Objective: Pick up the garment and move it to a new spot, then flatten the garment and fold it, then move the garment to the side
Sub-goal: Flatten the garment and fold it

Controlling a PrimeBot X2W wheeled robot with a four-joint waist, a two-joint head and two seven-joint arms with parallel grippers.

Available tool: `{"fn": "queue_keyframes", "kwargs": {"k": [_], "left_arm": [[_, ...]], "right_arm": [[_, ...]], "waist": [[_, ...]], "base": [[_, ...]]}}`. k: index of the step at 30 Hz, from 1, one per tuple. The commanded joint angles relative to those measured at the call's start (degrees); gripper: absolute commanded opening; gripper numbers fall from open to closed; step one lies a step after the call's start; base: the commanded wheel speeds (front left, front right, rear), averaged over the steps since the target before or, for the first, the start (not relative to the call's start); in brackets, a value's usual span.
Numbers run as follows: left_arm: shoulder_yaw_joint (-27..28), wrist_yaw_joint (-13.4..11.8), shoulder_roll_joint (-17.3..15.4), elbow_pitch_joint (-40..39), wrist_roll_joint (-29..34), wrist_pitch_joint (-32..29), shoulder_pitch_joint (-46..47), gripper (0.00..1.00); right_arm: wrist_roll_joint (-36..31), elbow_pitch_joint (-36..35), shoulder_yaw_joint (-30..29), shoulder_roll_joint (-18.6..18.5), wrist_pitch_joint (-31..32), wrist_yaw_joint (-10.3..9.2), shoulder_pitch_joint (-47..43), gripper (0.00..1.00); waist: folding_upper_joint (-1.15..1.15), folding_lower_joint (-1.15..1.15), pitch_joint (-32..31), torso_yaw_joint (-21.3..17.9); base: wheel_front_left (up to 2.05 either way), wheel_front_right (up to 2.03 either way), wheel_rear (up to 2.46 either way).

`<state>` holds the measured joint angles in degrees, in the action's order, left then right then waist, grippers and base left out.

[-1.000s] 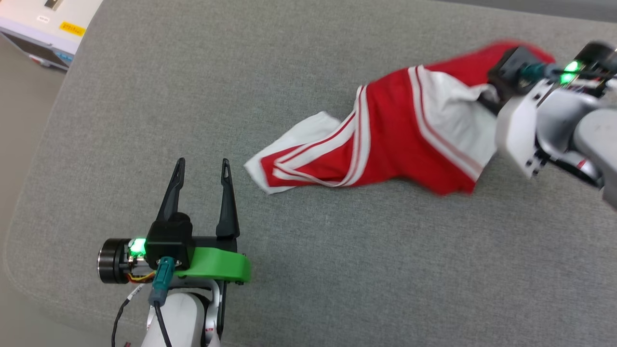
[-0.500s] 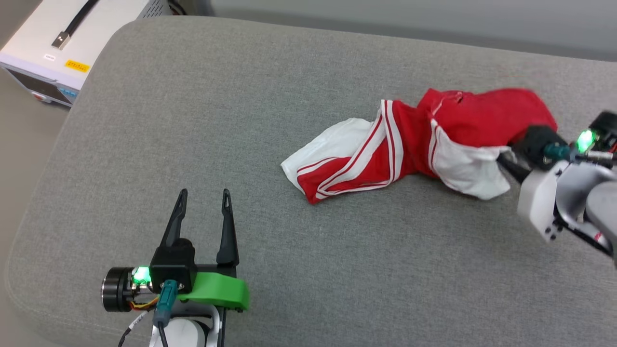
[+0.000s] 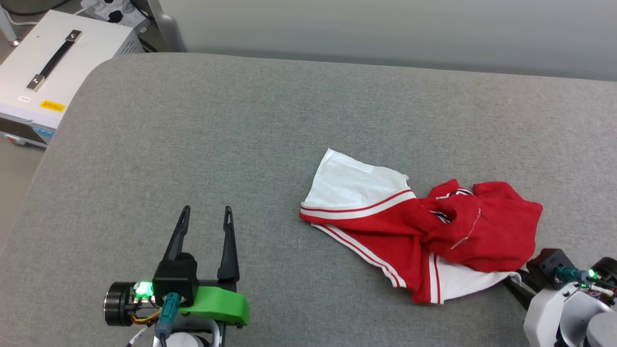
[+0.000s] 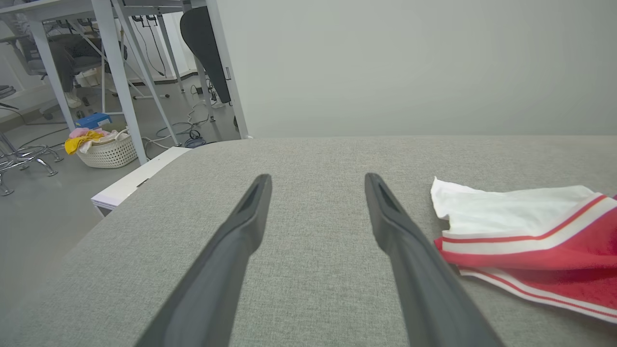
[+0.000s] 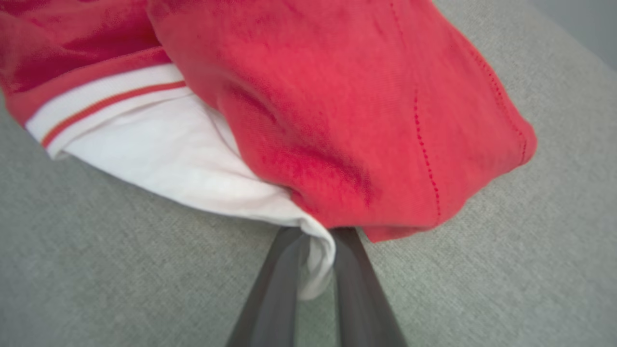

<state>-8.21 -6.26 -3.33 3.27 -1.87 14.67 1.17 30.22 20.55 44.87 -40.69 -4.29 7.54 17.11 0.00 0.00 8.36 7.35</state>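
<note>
On the near right part of a grey fabric-covered desk (image 3: pixel 193 144), we see the garment (image 3: pixel 424 231), a red jersey shirt with white sleeves and red-and-white striped trim, lying in a crumpled heap. One white sleeve spreads flat toward the desk's middle. The red body is twisted and folded over itself toward the desk's right side, and any lettering is mostly hidden in the folds.

Our right tool (image 5: pixel 315 241), at the desk's near right edge, is clamped on a small pinch of white cloth at the garment's nearest corner, its two dark fingers almost together with the fabric squeezed between them. Our left tool (image 3: pixel 206 208), over the desk's near left part, has its fingers spread apart and holds nothing. It sits well apart from the garment.

We judge the move to a new spot nearly done, with flattening to come. The pinch is thin, so a tug could let the cloth slip out. Pulling further toward the desk's near edge could drag the garment over it. Letting go now would leave the red body bunched over the sleeve, and smoothing with one tool could bunch it more, since nothing pins the far side.
</note>
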Motion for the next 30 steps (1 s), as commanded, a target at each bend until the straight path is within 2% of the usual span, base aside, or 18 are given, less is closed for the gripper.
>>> {"fn": "queue_keyframes", "kwargs": {"k": [1, 2, 3, 10, 17, 20, 22, 25, 30], "left_arm": [[0.23, 0.22, 0.09, 0.08, 0.64, 0.33, -0.96, 1.0], [0.34, 0.21, 0.07, 0.08, 0.64, 0.33, -1.11, 1.0], [0.57, 0.15, 0.04, 0.06, 0.65, 0.33, -1.45, 1.0], [0.87, 0.18, -0.07, 0.1, 0.86, 0.33, -2.4, 1.0], [1.08, -0.1, -0.54, -0.64, 1.33, 0.33, -2.95, 1.0], [1.02, -0.21, -0.67, -0.88, 1.45, 0.33, -3.08, 1.0], [0.95, -0.29, -0.72, -1.05, 1.52, 0.33, -3.08, 1.0], [0.74, -0.48, -0.97, -1.43, 1.9, 0.33, -2.86, 1.0], [0.43, -0.81, -1.63, -2.23, 2.36, 0.33, -2.0, 1.0]], "right_arm": [[-0.6, -0.12, -1.32, 0.75, 0.08, -0.05, -2.22, 0.0], [-0.91, -0.31, -3.05, 1.37, -0.19, -0.05, -3.59, 0.05], [-1.42, -1.0, -6.68, 2.79, -0.95, -0.05, -5.62, 1.0], [-7.77, -7.06, -21.28, 6.97, -3.26, -0.05, -11.31, 1.0], [-13.77, -22.0, -35.23, 9.92, 0.65, -0.05, -17.24, 1.0], [-15.28, -27.79, -38.7, 10.06, 3.21, -0.05, -17.91, 1.0], [-15.01, -31.11, -39.98, 9.43, 5.56, -0.05, -17.53, 1.0], [-14.08, -34.06, -40.18, 6.35, 9.45, -0.05, -15.49, 1.0], [-9.19, -34.92, -39.22, 0.92, 17.32, -0.05, -11.94, 1.0]], "waist": [[0.0, 0.0, -0.5, -0.6], [0.0, 0.0, -0.64, -0.81], [0.0, 0.0, -0.93, -1.26], [0.0, 0.0, -2.28, -2.56], [0.0, 0.0, -3.59, -3.14], [0.0, 0.0, -3.74, -3.18], [0.0, 0.0, -3.76, -3.18], [0.0, 0.0, -3.58, -3.04], [0.0, 0.0, -2.49, -2.24]], "base": [[0.0, 0.0, 0.0], [0.0, 0.0, 0.0], [0.0, 0.0, 0.0], [0.0, 0.0, 0.0], [0.0, 0.0, 0.0], [0.0, 0.0, 0.0], [0.0, 0.0, 0.0], [0.0, 0.0, 0.0], [0.0, 0.0, 0.0]]}}
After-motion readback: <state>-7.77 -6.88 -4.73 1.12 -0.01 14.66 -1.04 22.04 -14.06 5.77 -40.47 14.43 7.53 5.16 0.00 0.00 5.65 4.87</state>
